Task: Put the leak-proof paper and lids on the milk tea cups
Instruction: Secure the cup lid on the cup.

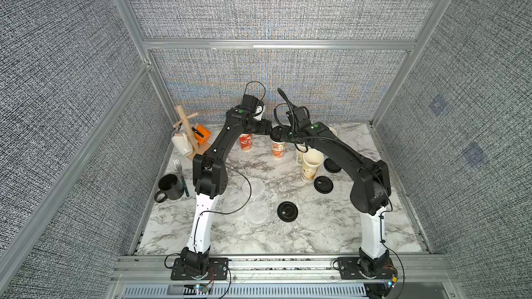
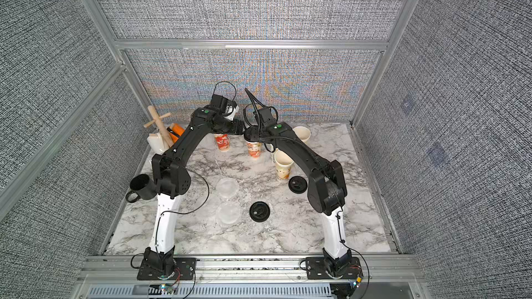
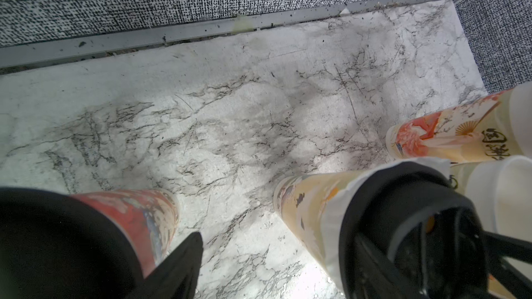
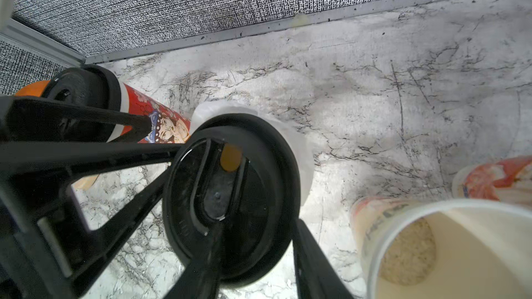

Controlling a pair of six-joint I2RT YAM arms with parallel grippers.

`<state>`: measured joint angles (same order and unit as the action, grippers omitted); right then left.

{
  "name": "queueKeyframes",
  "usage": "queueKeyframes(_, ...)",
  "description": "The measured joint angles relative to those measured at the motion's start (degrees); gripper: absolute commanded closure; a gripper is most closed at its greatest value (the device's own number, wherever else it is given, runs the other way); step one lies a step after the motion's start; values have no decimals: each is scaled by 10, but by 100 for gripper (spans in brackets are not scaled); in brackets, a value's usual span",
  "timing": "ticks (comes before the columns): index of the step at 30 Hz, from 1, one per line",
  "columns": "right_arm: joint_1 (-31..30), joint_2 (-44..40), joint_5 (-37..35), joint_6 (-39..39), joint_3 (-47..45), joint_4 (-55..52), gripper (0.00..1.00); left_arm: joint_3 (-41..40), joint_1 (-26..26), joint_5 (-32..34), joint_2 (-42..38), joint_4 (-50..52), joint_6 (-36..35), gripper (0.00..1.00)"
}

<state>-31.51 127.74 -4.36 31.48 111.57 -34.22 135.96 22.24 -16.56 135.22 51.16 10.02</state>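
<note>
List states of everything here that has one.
Red cup: lidded.
Orange cup: film under lid.
Front beige cup: open.
Back beige cup: open.
Three films: flat on table.
Spare lids: on table.
Black mug: upright.
Left gripper: open.
Right gripper: at that lid; grip unclear.

- Both top views are bright and evenly lit from overhead; the marble surface (image 1: 288, 234) carries only faint, soft-edged shadows.
- Coloured moiré bands shimmer across the woven back wall (image 1: 331, 87).
- The left wrist view stretches toward its edges: the beige cup (image 3: 311, 197) leans strongly outward, a wide-angle distortion.
- Glare bleaches the surface beside that cup.
- In the right wrist view, the near black lid (image 4: 259, 197) and open cup (image 4: 489, 240) are blurred.
</note>
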Motion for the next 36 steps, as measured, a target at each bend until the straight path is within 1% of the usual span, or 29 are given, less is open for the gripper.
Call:
queueKeyframes(12, 2, 17, 30, -9, 62, -71, 57, -2, 0, -11, -8, 13, -9, 17)
queueKeyframes(20, 8, 34, 38, -11, 104, -106, 55, 0, 2, -18, -3, 14, -9, 16)
queueKeyframes(36, 13, 44, 42, -19, 114, -113, 57, 5, 2, -14, -13, 18, -12, 13)
